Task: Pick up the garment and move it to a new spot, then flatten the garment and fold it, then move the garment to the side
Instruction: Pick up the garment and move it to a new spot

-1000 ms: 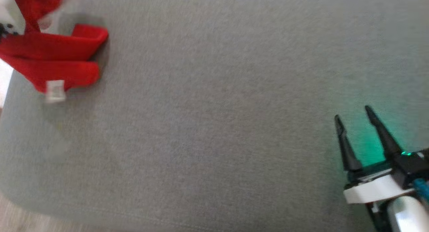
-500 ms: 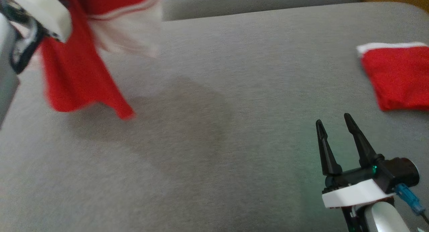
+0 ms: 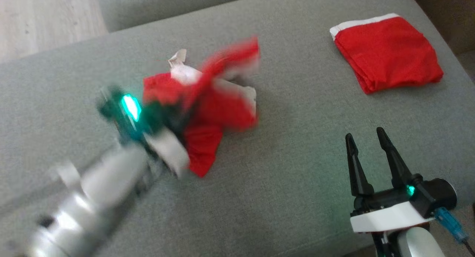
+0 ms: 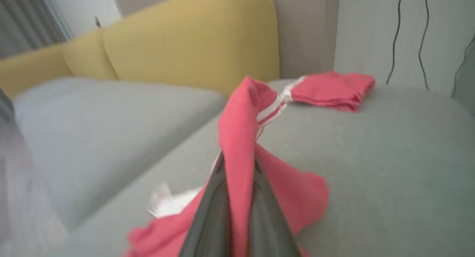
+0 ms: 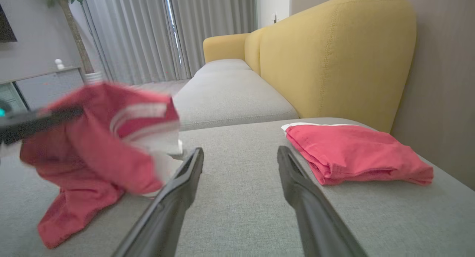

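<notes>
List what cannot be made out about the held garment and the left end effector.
Head view: motion blur smears the left end effector and the held garment; the grasp is unreadable.
Left wrist view: cloth drapes between the fingers, hiding the grip point.
Right wrist view: garment blurred, shape unclear.

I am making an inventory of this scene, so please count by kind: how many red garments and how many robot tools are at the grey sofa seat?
Red garments: 2, the crumpled garment gripped by the shut left tool, and the folded garment lying on the seat.
Tools: 2, the left tool and the open right tool.
Total: 4
</notes>
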Available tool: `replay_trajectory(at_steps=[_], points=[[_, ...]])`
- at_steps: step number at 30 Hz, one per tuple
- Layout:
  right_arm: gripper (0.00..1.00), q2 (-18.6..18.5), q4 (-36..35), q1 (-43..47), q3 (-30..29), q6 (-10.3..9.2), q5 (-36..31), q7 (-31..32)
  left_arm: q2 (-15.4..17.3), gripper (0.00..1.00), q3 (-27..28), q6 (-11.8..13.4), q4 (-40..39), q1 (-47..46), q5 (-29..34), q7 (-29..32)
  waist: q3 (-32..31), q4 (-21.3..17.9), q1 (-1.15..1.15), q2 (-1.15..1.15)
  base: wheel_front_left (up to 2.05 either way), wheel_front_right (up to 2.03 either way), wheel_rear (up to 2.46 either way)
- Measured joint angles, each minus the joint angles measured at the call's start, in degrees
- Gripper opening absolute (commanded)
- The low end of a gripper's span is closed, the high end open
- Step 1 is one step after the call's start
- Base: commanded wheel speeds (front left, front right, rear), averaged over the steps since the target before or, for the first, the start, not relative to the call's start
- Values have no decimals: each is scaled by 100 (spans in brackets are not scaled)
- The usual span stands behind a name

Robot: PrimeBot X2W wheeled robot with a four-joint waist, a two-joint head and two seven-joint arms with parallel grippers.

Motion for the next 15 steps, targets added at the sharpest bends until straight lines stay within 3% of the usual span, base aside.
replay_trajectory(at_steps=[4,5,6,11,15], points=[[100,21,13,-1,-32,0,0,0,-443,2,-146,205,259,1119,-3,-78,133,-27,0,0,0,0,0],[100,23,35,-3,-32,0,0,0,-533,91,-134,271,286,1296,-3,-113,124,-9,0,0,0,0,0],[100,32,71,-2,-27,0,9,0,-604,100,9,387,191,1442,34,-113,99,15,0,0,0,0,0],[100,71,345,45,-18,0,159,0,-870,100,1068,918,-723,1844,421,-129,-196,209,-1,0,0,0,0],[100,75,548,285,-59,0,208,1,-973,100,1735,1221,-1359,2724,692,-137,-571,432,-3,0,0,0,0]])
